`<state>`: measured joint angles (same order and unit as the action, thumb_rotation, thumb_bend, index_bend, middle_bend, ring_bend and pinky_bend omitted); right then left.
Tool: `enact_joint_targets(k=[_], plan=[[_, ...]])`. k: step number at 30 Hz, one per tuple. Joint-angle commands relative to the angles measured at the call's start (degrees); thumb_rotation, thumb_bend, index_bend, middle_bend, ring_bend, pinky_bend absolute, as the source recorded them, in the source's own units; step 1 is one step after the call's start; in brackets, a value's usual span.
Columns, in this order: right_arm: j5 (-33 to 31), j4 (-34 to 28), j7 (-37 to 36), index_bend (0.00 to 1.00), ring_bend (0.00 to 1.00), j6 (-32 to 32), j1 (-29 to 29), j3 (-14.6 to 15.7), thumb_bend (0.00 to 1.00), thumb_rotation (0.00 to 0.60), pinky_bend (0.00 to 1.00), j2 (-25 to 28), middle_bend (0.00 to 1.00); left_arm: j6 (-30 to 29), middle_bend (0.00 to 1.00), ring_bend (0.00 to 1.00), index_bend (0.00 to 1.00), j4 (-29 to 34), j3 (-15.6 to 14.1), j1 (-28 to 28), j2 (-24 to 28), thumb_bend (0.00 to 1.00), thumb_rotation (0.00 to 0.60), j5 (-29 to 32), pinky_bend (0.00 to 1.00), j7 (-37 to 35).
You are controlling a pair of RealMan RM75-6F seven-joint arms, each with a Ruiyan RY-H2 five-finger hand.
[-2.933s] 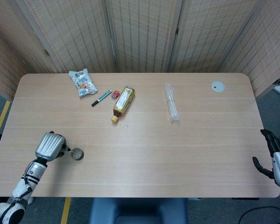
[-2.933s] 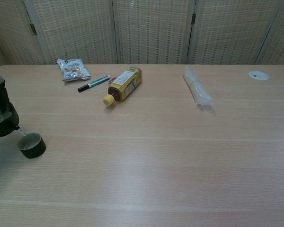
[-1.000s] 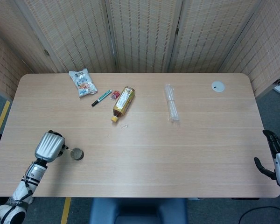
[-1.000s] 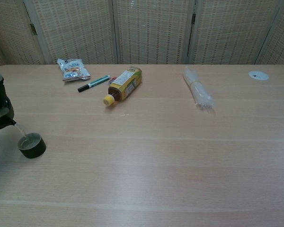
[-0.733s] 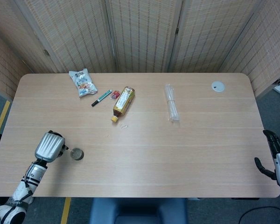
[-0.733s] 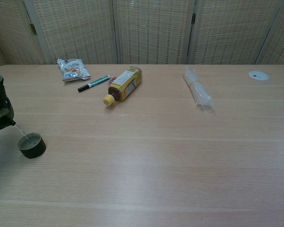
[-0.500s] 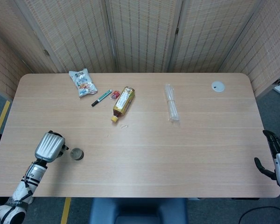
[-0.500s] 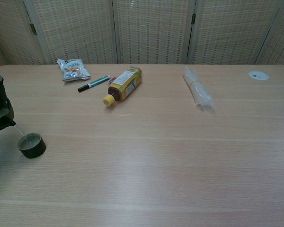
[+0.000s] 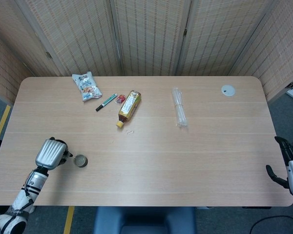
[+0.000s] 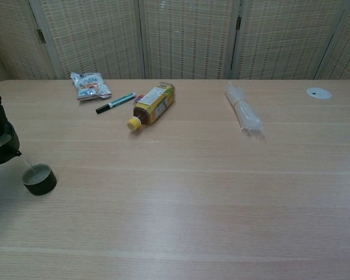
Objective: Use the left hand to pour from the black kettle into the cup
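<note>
The black kettle (image 10: pixel 1 143) hangs tilted at the table's front left, spout toward the cup. My left hand (image 9: pixel 50 153) grips it; in the head view the hand's silver back covers most of the kettle. A thin stream of water (image 10: pixel 28 164) runs from the spout into the small dark cup (image 10: pixel 39 179), which stands on the table just right of the kettle and shows liquid inside (image 9: pixel 80 161). My right hand (image 9: pixel 289 165) hangs beyond the table's right edge, fingers apart, holding nothing.
At the back of the table (image 9: pixel 195 161) lie a snack bag (image 9: pixel 86 86), a green marker (image 9: pixel 106 102), a yellow-capped bottle on its side (image 9: pixel 129 107), a clear plastic bundle (image 9: pixel 179 113) and a white disc (image 9: pixel 228 89). Woven screens stand behind.
The kettle has drifted slightly to the left and sits a little more upright, while the thin stream still reaches the cup. My right hand has stayed put.
</note>
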<state>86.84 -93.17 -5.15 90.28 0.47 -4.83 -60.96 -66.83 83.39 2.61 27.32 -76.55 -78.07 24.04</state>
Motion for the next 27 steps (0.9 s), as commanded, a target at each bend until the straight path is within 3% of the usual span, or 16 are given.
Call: enact_joint_targets(k=[1,22,25,27], plan=[[0.05,-0.09,0.06,0.08,0.22,0.03,-0.01,0.02,0.35,0.600,0.00,0.02,0.17,0.27,1.00,1.00,1.00,-0.48,0.20,-0.30,-0.20,0.49,0.600,0.11,0.54,-2.71],[0.17,-1.13,1.08,0.08,0.22,0.25,0.01,-0.11,0.35,0.600,0.00,0.28,0.17,1.88,1.00,1.00,1.00,-4.08,2.95,-0.78,-1.25,0.49,0.583,0.47,0.51,-23.54],[0.18,-1.13,1.10,0.08,0.22,0.26,0.00,-0.11,0.35,0.600,0.00,0.28,0.17,2.30,1.00,1.00,1.00,-3.99,4.09,-0.49,-0.99,0.49,0.547,1.02,0.50,-27.05],[0.19,-1.11,1.05,0.08,0.22,0.24,0.01,-0.10,0.35,0.600,0.00,0.27,0.17,2.95,1.00,1.00,1.00,-3.96,4.87,-0.03,-0.80,0.49,0.475,1.42,0.50,-29.01]])
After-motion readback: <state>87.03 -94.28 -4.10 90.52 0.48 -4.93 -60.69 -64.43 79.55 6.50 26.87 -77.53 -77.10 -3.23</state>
